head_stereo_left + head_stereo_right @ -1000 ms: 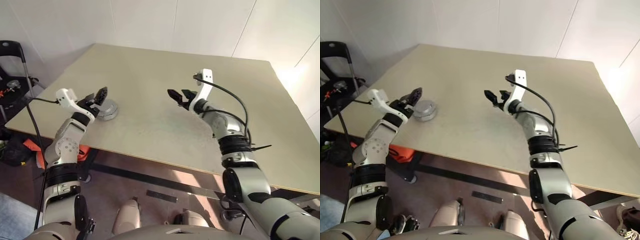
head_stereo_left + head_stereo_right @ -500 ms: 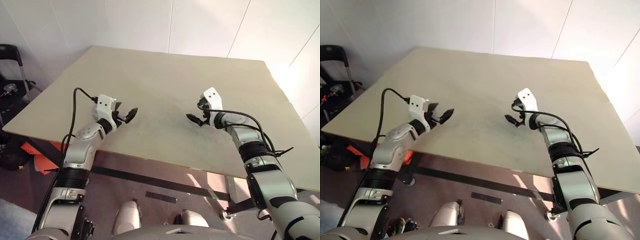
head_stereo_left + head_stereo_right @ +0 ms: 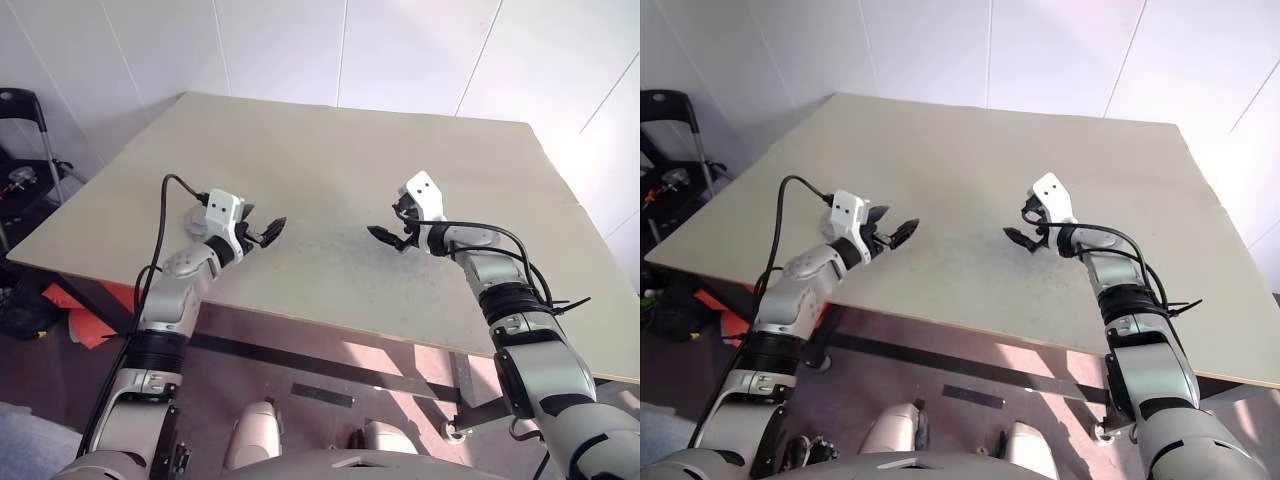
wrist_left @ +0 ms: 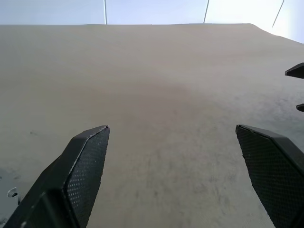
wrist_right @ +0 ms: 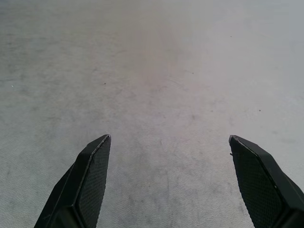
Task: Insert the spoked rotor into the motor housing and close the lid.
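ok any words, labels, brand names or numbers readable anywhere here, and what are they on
No readable text anywhere.
The table carries no print or label.
The left pincer and the right pincer, both open and holding nothing, show no marking; the white blocks on the wrists are blank.
The clutter on the floor by the black frame is too small to read.

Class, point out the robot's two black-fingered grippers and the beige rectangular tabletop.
left gripper (image 4: 172, 128): left wrist view, midway between open fingertips.
right gripper (image 5: 169, 137): right wrist view, midway between open fingertips.
beige tabletop (image 3: 350, 150): left eye view, bare surface.
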`<state>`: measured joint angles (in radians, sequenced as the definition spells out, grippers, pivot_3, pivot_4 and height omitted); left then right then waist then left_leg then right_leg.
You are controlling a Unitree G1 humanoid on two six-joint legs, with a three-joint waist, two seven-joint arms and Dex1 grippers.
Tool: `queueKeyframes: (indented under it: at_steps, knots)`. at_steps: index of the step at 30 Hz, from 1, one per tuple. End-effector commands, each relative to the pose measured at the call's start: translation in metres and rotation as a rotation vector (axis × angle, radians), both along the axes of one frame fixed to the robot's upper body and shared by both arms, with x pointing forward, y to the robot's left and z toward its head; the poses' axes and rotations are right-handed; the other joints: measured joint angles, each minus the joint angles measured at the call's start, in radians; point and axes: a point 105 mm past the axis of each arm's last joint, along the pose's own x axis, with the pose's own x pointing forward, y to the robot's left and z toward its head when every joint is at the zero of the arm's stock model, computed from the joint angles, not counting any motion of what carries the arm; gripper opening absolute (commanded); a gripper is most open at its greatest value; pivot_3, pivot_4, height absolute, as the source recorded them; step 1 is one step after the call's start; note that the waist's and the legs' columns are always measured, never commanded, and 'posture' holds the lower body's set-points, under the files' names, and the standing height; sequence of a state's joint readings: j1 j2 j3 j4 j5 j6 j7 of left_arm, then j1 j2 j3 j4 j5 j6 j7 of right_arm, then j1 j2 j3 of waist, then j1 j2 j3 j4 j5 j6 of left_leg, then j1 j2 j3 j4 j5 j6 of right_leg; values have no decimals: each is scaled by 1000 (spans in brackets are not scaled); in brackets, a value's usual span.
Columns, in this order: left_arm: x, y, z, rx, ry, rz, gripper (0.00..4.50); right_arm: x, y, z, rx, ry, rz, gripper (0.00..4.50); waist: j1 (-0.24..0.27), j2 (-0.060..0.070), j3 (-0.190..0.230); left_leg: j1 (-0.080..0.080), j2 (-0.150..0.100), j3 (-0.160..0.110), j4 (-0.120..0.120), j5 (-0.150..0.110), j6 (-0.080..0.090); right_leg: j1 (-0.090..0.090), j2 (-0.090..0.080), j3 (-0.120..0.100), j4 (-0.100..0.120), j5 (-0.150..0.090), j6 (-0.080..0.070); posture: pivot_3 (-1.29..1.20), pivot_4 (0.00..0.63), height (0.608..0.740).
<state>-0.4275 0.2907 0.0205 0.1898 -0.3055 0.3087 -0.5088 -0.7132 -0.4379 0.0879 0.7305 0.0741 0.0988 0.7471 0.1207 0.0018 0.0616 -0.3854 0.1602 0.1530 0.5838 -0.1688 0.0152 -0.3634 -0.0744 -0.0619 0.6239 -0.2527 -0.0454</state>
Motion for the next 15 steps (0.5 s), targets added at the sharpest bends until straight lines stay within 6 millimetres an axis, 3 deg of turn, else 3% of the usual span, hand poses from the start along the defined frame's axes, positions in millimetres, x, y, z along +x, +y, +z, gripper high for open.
queueKeyframes:
  at_steps: [1, 15]
  knots:
    - [3, -3, 19, 1, -74, -10, 4487, 3, 2, 18, 6, -70, 10, 4500, 0, 0, 0, 0, 0, 0, 0, 0, 0, 0, 0, 0, 0, 0, 0, 0, 0, 740]
    - [2, 3, 18, 9, -78, 19, 4487, 15, 7, 25, 21, -107, -35, 4500, 0, 0, 0, 0, 0, 0, 0, 0, 0, 0, 0, 0, 0, 0, 0, 0, 0, 740]
